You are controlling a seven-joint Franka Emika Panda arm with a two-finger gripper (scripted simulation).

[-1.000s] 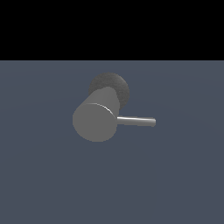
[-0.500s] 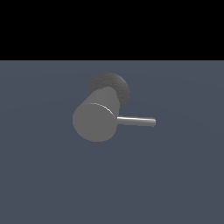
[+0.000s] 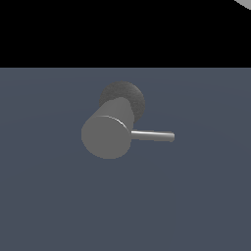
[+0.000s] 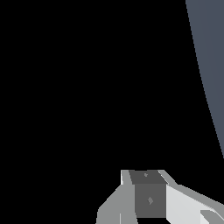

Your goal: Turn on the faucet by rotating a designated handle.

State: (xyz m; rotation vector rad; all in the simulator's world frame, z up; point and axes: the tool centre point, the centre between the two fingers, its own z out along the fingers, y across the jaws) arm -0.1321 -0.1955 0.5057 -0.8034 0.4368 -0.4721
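The faucet (image 3: 108,132) is a thick matte grey cylinder with its flat round end facing the exterior view, on a darker round base (image 3: 131,94). The handle (image 3: 153,136) is a thin grey rod sticking out level toward the exterior view's right. My gripper (image 4: 146,173) shows only in the wrist view. Its fingers (image 4: 124,197) stand together with no gap between them and hold nothing. Neither the faucet nor the handle shows in the wrist view. Nothing touches the handle.
The faucet stands on a flat blue-grey floor (image 3: 196,206); a strip of it shows in the wrist view (image 4: 210,65). A pale sliver (image 3: 245,2), probably the arm, pokes into the exterior view's top right corner. Black background lies beyond.
A pale sliver has come into the exterior view's top right corner. The faucet and the handle have not moved.
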